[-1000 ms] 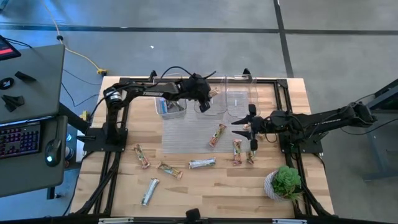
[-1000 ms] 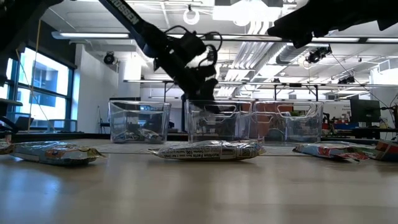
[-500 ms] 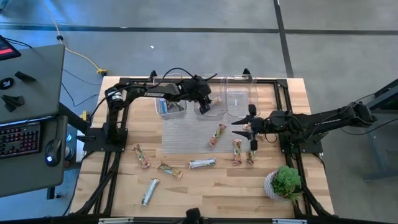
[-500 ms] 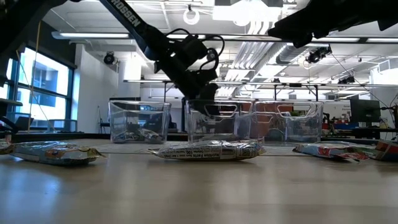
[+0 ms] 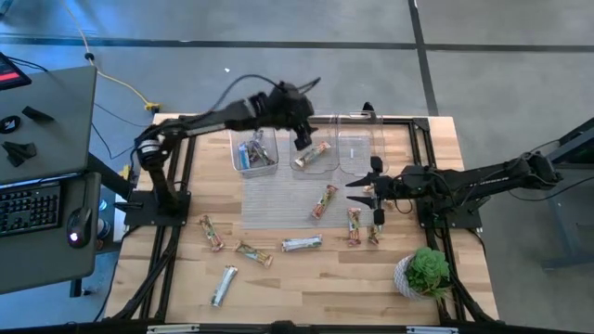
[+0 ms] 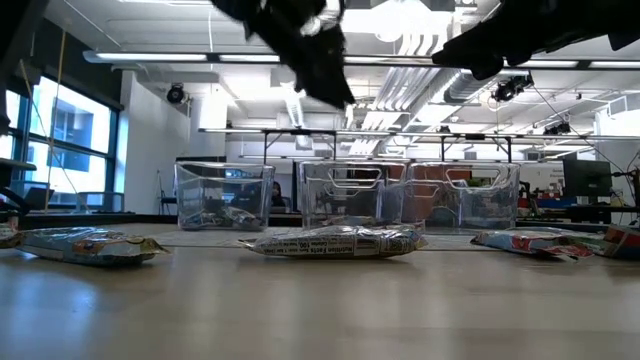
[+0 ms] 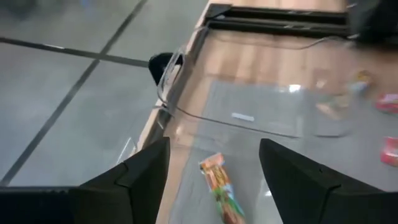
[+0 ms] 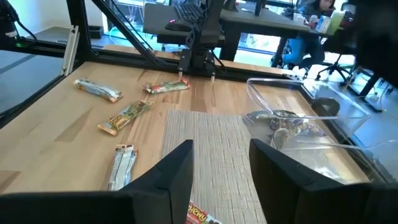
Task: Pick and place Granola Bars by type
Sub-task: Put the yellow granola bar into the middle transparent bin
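**Inspector A:** We record the left gripper (image 5: 303,139) raised above the middle bin (image 5: 314,167), fingers spread and empty. One red-orange-green bar (image 5: 313,154) lies inside that bin; the left wrist view shows it (image 7: 221,186) flat on the floor between the fingers.

**Inspector B:** Agreed. The right gripper (image 5: 357,190) hangs over the mat (image 5: 278,199), jaws parted, holding nothing. Just beside it lie three more of that type: one (image 5: 324,201) on the mat, one across its near edge, one by its corner.

**Inspector A:** The left bin (image 5: 253,154) holds several bars; we cannot tell their type. The right bin (image 5: 362,148) looks empty from above. Loose bars are scattered across the near table, among them a silver-white one (image 5: 302,244) at the mat's near edge and another (image 5: 223,285) well apart, toward the front.

**Inspector B:** On handling, we judge the bars light and fairly stiff, with slick foil. We would advise taking each across its narrow width at mid-length, not at the crimped ends, which would likely fold or slip.

**Inspector A:** Noted. The plant (image 5: 425,271) stands clear of them.
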`<state>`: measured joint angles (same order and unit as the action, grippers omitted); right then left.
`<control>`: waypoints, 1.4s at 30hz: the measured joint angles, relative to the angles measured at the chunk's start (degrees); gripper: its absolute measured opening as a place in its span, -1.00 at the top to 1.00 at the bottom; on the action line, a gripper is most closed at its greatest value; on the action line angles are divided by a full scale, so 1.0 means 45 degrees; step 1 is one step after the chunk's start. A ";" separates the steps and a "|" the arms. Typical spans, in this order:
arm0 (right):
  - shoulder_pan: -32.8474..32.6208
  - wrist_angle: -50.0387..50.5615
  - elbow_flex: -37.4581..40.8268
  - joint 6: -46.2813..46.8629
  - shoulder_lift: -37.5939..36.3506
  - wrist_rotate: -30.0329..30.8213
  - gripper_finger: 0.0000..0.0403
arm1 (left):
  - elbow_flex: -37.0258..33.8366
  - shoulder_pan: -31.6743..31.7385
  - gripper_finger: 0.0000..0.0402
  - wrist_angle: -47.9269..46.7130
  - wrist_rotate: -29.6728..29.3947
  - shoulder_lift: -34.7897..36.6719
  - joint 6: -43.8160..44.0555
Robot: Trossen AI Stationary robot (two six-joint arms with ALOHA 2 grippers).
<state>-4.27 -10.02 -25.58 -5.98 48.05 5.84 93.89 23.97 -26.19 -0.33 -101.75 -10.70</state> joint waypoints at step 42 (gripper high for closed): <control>-0.0004 -0.0104 0.0000 0.1268 -0.0005 -0.0004 0.31 | -0.3369 -0.9203 -0.21 -1.2505 -0.3897 0.3145 1.4401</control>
<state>-4.29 -10.49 -25.58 -0.27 48.03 5.82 78.73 -17.45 -82.47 -17.87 -87.59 54.11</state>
